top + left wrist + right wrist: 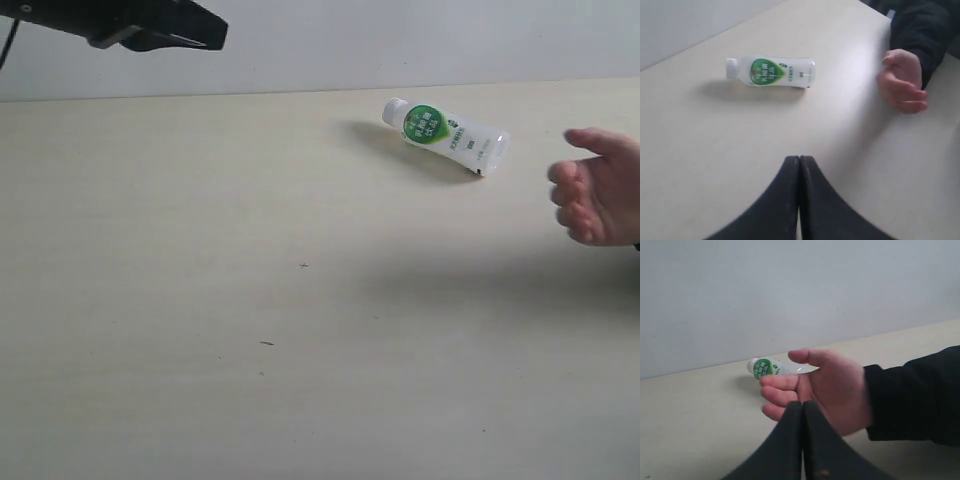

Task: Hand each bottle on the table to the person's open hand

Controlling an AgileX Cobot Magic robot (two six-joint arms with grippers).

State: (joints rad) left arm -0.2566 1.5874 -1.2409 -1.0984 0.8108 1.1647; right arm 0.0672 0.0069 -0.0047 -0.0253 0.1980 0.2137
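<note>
One bottle in view: white bottle with green round mark [445, 137], lying on its side on the worktop [200, 320], cap end turned away from the person's open hand [598, 190], base end near the fingers but apart from them. Left pincer [799, 160] pressed fully together, holding nothing, raised over the worktop and well apart from the bottle. Right pincer [803, 404] likewise closed tight and empty, out of the exterior view, hovering just behind the hand, with the hand between it and the bottle. No grasp begun yet.

Main hazard, by judgement: descending on the bottle with jaws together, hence a knock instead of a grip, and a round body free to roll across the worktop. Second: pinching too near the tapered cap end or on the slick label, with a likely squirt-out or a tilt during the lift. Third: reaching from the right side straight through the hand, with contact against the fingers. Last: letting go above a hand cupped and tilted rather than flat, or short of the palm, ending in a drop back onto the worktop
</note>
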